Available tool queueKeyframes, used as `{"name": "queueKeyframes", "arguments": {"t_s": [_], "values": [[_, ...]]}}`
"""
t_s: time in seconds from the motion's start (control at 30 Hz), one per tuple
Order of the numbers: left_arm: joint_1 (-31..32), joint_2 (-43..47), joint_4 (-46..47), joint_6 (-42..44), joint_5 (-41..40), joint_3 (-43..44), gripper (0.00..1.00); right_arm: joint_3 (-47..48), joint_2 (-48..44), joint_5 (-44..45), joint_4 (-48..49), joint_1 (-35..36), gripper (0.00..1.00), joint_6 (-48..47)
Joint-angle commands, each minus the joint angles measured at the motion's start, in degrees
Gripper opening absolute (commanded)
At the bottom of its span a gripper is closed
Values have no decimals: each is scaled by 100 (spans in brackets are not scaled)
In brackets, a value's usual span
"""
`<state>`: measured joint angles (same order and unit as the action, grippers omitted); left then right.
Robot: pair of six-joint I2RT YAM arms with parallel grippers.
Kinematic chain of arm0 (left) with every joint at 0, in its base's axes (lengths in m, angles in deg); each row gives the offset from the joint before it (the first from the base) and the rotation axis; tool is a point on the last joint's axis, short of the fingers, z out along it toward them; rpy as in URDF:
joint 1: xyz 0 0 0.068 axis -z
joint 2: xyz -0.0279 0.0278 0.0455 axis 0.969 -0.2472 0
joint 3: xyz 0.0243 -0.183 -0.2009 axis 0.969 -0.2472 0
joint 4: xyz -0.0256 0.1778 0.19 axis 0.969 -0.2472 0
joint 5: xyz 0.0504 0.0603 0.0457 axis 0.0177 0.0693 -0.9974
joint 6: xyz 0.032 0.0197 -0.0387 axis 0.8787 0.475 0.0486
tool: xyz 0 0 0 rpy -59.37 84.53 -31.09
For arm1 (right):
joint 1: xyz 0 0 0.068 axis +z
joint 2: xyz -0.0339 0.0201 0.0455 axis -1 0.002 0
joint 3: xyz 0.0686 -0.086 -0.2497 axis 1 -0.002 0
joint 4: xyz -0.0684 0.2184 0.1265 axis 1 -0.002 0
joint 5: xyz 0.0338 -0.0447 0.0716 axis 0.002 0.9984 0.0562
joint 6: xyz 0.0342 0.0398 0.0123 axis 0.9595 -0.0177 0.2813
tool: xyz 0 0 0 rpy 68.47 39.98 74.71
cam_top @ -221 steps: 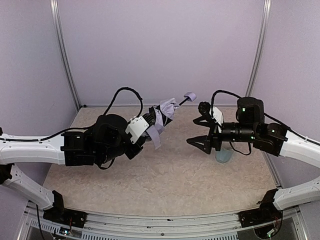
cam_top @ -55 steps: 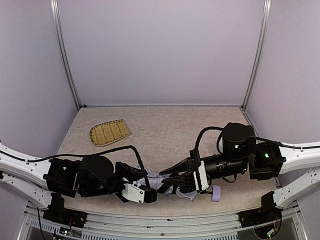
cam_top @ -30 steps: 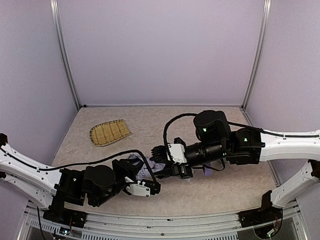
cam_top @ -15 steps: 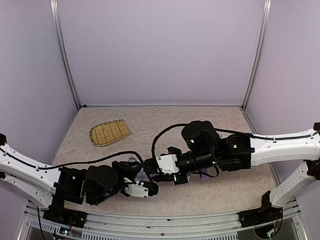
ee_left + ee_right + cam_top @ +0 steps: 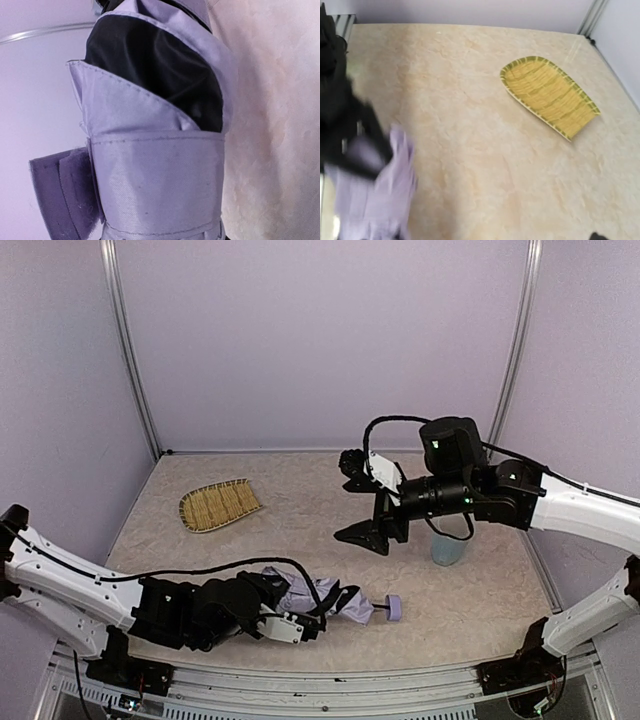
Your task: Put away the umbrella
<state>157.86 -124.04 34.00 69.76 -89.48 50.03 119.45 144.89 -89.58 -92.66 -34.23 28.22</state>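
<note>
The folded umbrella (image 5: pixel 325 600) is held above the tabletop (image 5: pixel 330 530) near the near edge, its canopy bundle gripped by the left gripper (image 5: pixel 300 625) and its small lilac handle (image 5: pixel 393 608) pointing away from those fingers toward the right. The right gripper (image 5: pixel 362 537) hangs well apart from it, up and beyond, with its fingers spread wide and nothing between them.

The step in hand looks like tidying the folded canopy so it stays closed. To do it well, the left fingers should keep a firm pinch on the bundle so the pleats cannot spring loose, while the free fingers come back in from the handle side and take the loose strap (image 5: pixel 62 195) that shows just beside the left fingers in the left wrist view. Wrapping should run around the bundle, snug, without dragging the fabric off the shaft (image 5: pixel 375 607).

The canopy is thin, crinkly silver-lilac cloth with stitched hems and a black lining; it will slip and bunch under the fingers. The strap looks fuzzy, perhaps hook-and-loop. The shaft is a thin black rod, the handle a short rounded knob. Far beyond the left fingers lies a stiff woven straw tray (image 5: pixel 220 504); just past the right fingers stands a pale blue translucent cup (image 5: pixel 448 549).
</note>
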Motion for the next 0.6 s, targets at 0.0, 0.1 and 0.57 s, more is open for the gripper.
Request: {"name": "queueKeyframes", "arguments": {"t_s": [0.0,0.1,0.57], "values": [[-149,-589,867,-259,1253,217,0,617,407,-144,-726,-65,94,258],[-397,-1248,924,-665,1617,373,9,675,583,119,-885,-80,93,281],[-514,-198,-544,-3887,3493,428,99,1172,1685,1383,-2257,475,85,623]]}}
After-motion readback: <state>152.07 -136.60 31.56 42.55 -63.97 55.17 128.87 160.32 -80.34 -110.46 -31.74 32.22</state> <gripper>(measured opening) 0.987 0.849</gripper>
